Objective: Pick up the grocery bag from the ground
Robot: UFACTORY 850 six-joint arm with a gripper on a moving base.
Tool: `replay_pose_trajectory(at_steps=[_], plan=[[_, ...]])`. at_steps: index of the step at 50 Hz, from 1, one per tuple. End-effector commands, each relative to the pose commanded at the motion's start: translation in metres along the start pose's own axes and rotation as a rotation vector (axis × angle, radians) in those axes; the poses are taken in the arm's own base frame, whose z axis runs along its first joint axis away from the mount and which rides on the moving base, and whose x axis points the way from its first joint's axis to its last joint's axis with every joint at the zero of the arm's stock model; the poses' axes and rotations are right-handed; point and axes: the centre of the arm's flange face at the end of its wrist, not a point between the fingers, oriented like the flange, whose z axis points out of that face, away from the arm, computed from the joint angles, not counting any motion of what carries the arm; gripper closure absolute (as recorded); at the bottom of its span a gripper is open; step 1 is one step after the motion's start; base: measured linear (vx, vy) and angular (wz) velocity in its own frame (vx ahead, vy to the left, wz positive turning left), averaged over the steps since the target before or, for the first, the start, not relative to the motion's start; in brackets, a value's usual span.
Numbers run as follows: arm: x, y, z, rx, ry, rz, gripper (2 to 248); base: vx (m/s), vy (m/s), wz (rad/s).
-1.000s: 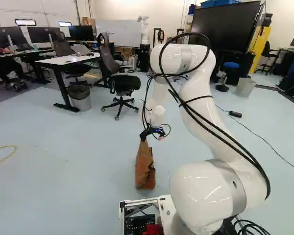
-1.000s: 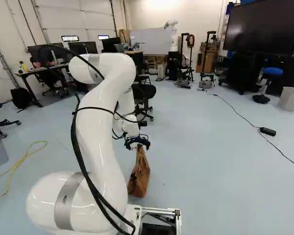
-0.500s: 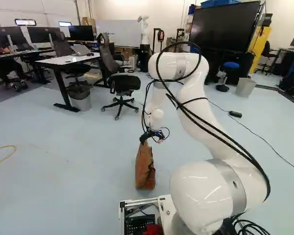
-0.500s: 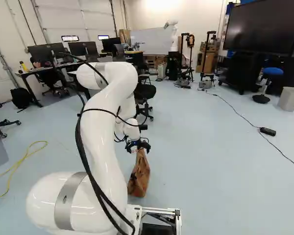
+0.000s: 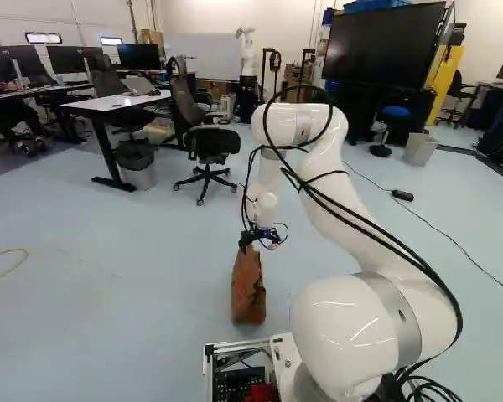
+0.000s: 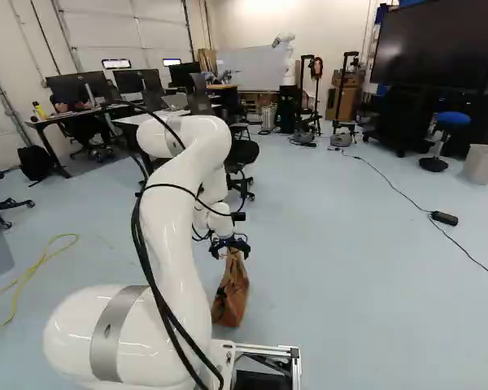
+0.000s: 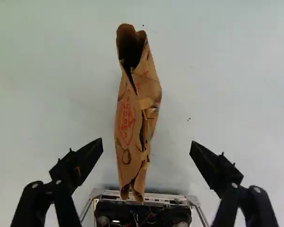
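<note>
The gripper [image 5: 260, 242] hangs at the top of the brown paper grocery bag [image 5: 248, 293], which stands upright on the floor just ahead of the base. In the right base view the gripper [image 6: 229, 250] is likewise over the bag's upper end. Seen from the wrist, the gripper [image 7: 147, 143] is open, its fingers wide apart on either side of the narrow, crumpled bag [image 7: 138, 111]. Neither finger touches it there. The bag's mouth gapes at its end farther from the base; red print marks its side.
The base's metal frame [image 7: 170, 197] lies close behind the bag. An office chair [image 5: 210, 146], a desk [image 5: 121, 102] and a grey bin [image 5: 137, 166] stand farther ahead. A yellow cable [image 6: 32, 272] and a black cable [image 6: 398, 191] run over the floor. Another robot [image 6: 288, 61] stands far back.
My arm has come down, bringing the gripper lower toward the bag's top, its fingers still open. The bag and the base have stayed where they were.
</note>
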Motion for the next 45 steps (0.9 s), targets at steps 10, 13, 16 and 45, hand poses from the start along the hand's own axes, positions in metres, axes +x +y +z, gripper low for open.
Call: replay_pose_trajectory(at_steps=[10,13,16,45], plan=[[-0.001,0.000,0.015,0.000,-0.009,0.000,3,0.000,0.000,0.000],[-0.001,0.000,0.020,0.000,-0.012,0.000,3,0.000,0.000,0.000],[-0.001,0.000,0.024,0.000,-0.015,0.000,3,0.000,0.000,0.000],[-0.004,0.000,0.068,0.000,-0.036,0.000,3,0.000,0.000,0.000]])
